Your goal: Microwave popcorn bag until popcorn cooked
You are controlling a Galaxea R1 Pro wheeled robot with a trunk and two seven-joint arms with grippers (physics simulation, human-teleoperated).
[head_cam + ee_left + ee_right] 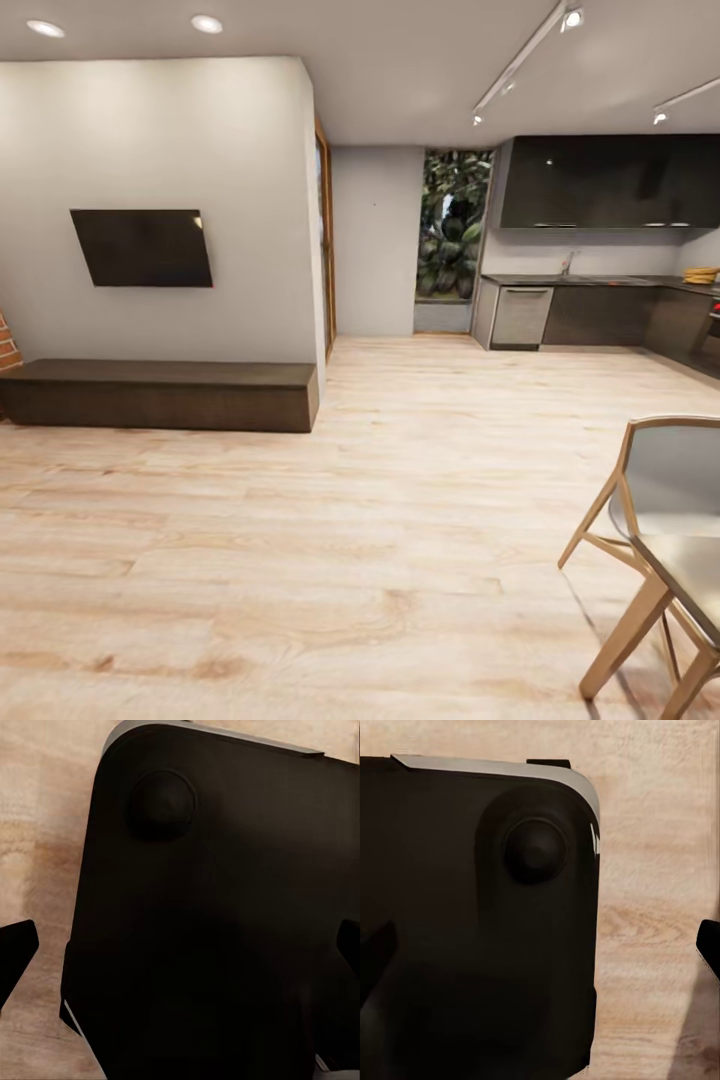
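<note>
A large room with a pale wooden floor [330, 560] is being viewed from the head camera. A dark flat screen [143, 247] is being carried on the white wall at the left, above a long dark low bench [160, 395]. A pale wooden chair [665, 540] is being shown at the near right. At the far right a kitchen is being shown: the dark desk [600, 281] is running along the wall under dark upper cabinets [610, 182], with a steel appliance front [521, 317] at its left end and a window with foliage [453, 225] beside it. Something yellowish [701, 274] is being seen on the desk at the far right, too small to be identified; where the popcorn bag is cannot be told. In the left wrist view the left gripper [180, 952] is being held with its dark fingertips [16, 945] wide apart over the robot's black base [217, 907] and the floor. In the right wrist view the right gripper [547, 952] is likewise being held apart, one fingertip [709, 945] showing at the edge.
</note>
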